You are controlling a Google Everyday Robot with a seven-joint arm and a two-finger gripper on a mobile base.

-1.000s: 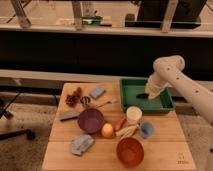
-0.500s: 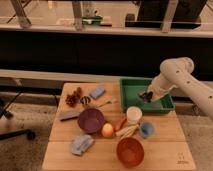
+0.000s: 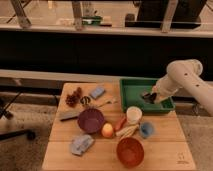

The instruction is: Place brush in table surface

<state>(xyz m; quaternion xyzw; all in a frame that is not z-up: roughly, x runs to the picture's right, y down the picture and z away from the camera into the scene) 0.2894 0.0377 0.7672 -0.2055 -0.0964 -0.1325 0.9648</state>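
My gripper [image 3: 148, 96] is above the green tray [image 3: 131, 92] at the table's back right, near the tray's middle. A small dark shape right at the gripper's tip looks like the brush [image 3: 145, 94]; most of it is hidden by the gripper, and I cannot tell whether it is held. The light wooden slatted table surface [image 3: 165, 145] lies in front of the tray, with a small dark logo [image 3: 183, 161] at its front right corner.
On the table stand a white cup [image 3: 133, 114], purple bowl [image 3: 90, 120], orange bowl [image 3: 130, 151], small blue cup [image 3: 146, 130], apple [image 3: 107, 130], blue cloth [image 3: 81, 144], blue sponge [image 3: 97, 92], pale fork [image 3: 103, 103], dark grey bar [image 3: 68, 115] and a red cluster [image 3: 74, 97].
My gripper has risen slightly and shifted a little above the green tray, and the arm's elbow has swung right. The things on the table have not moved.
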